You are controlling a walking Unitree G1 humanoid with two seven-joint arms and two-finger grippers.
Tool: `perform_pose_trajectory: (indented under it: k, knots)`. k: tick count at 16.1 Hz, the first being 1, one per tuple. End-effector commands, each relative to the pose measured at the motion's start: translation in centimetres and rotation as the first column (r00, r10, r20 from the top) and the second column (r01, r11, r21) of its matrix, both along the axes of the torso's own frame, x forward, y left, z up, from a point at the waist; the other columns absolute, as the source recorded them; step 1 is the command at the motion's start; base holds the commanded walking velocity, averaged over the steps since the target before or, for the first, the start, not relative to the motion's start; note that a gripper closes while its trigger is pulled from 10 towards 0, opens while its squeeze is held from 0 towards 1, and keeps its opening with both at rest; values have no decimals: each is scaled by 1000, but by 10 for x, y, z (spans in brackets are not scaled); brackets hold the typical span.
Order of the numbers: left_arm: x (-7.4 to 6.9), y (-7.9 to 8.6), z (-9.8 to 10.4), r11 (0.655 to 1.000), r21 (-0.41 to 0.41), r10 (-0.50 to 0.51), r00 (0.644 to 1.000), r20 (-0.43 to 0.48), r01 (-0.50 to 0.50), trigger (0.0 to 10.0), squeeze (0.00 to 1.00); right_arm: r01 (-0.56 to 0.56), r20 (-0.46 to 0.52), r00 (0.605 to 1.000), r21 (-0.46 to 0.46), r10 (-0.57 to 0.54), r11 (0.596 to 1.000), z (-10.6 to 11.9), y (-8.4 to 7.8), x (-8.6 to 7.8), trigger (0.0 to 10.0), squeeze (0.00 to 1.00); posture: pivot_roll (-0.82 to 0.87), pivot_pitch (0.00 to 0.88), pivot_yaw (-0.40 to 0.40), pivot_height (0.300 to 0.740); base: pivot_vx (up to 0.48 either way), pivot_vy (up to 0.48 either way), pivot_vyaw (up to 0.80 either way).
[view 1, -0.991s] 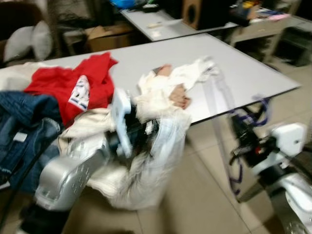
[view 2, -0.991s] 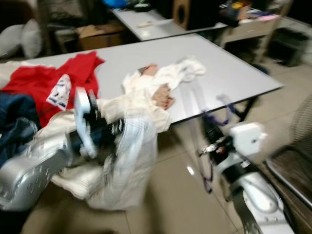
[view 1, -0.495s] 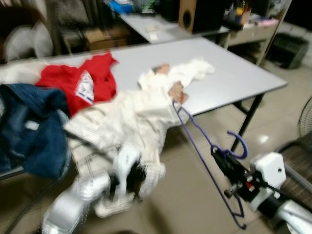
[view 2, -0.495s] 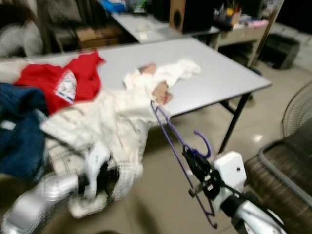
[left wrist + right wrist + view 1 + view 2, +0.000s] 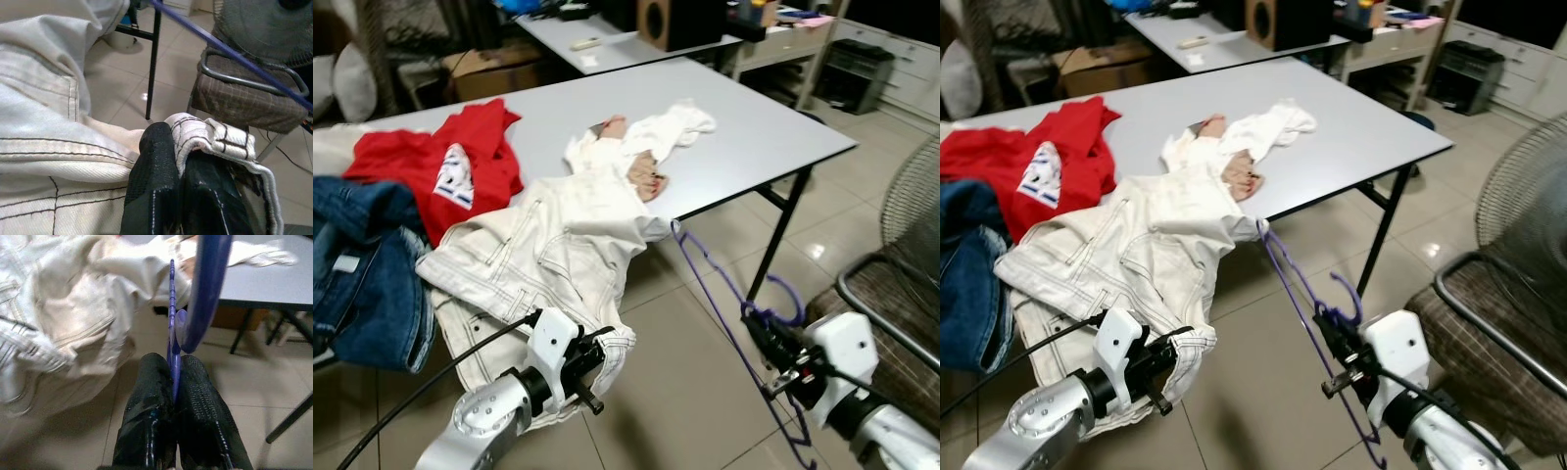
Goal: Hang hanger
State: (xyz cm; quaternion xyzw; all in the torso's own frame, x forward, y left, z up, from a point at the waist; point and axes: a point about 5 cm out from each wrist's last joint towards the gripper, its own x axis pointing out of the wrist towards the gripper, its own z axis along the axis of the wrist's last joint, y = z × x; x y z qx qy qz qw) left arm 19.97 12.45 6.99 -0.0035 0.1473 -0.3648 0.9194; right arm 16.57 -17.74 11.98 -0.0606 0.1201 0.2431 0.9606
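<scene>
Right claw [image 5: 172, 382] pinches purple hanger [image 5: 724, 294] (left claw [image 5: 183, 161] clamps trousers' waistband [image 5: 215, 139]).

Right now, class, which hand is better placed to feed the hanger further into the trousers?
The right hand: it is shut on the purple hanger, whose tip reaches the cream trousers. The left hand grips the trousers' waistband.
</scene>
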Motion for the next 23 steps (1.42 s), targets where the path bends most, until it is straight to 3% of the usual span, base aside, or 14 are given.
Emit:
perform_pose_trajectory:
  k: [1, 4, 10, 12, 17, 20, 22, 23]
  knots:
    - [-3, 0, 5, 1000, 2, 13, 999, 31, -13, 10000, 0, -24, 13, 1000, -14, 24, 1000, 2, 3, -2, 10000, 0, -54, 0, -9, 740, 0, -480, 494]
    - [-11, -2, 5, 1000, -5, 13, 1000, 18, -13, 10000, 0, -55, 5, 998, -25, 55, 998, 2, 6, -5, 10000, 0, -43, 0, -13, 740, 0, -480, 800]
    - [-12, -2, 8, 999, -35, 33, 999, 21, -32, 10000, 0, -74, 2, 997, -26, 74, 997, 2, 6, -6, 10000, 0, -42, 0, -13, 740, 0, -480, 800]
    - [-18, -2, 5, 996, -77, 47, 997, -66, -52, 10000, 0, -109, -12, 994, -11, 108, 994, 2, 8, -10, 10000, 0, -34, 0, -22, 740, 0, 480, 700]
    - [-24, 9, 0, 1000, -3, 31, 997, -74, -31, 10000, 0, -157, -135, 978, 3, 156, 988, -15, 9, -20, 10000, 0, -28, 0, -17, 740, 0, 480, 0]
    - [-24, 14, 0, 1000, 7, -3, 995, -103, 3, 10000, 0, -155, -190, 970, -6, 151, 988, -28, 7, -25, 10000, 0, -22, 0, 1, 740, 0, 0, 0]
    - [-28, 19, -8, 998, 50, -24, 987, -158, 32, 10000, 0, -136, -223, 966, -4, 131, 991, -35, 4, -26, 10000, 0, -19, 0, 5, 740, 0, 0, 0]
    - [-24, 23, -18, 995, 96, 15, 985, -174, 2, 10000, 0, -133, -268, 956, -31, 120, 991, -47, 3, -25, 10000, 0, -17, 0, 10, 740, 0, 0, 0]
